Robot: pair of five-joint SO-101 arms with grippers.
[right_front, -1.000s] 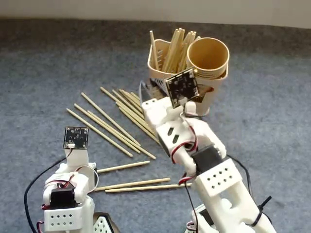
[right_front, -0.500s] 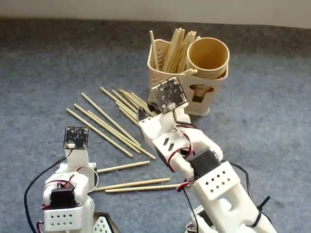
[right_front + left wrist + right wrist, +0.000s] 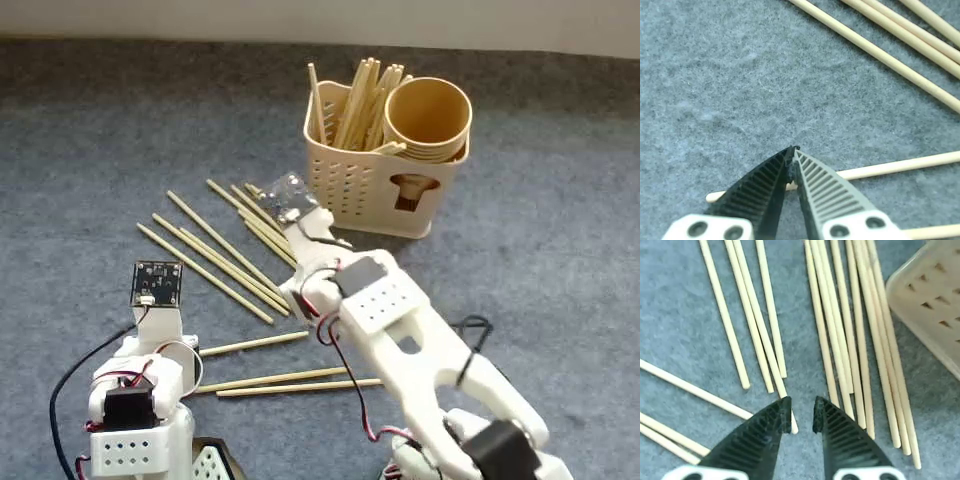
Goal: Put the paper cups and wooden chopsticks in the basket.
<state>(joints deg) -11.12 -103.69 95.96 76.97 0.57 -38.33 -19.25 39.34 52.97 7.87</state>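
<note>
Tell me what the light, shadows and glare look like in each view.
High view: soft, even light, with only a faint shadow at the foot of the basket. Left wrist view: a pale sheen on the right-hand finger of the left gripper. Right wrist view: thin, soft shadows beside the chopsticks, and no glare on the right gripper.

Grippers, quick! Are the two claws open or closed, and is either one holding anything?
Left gripper: closed, holding nothing.
Right gripper: open, empty, over the loose wooden chopsticks.
</note>
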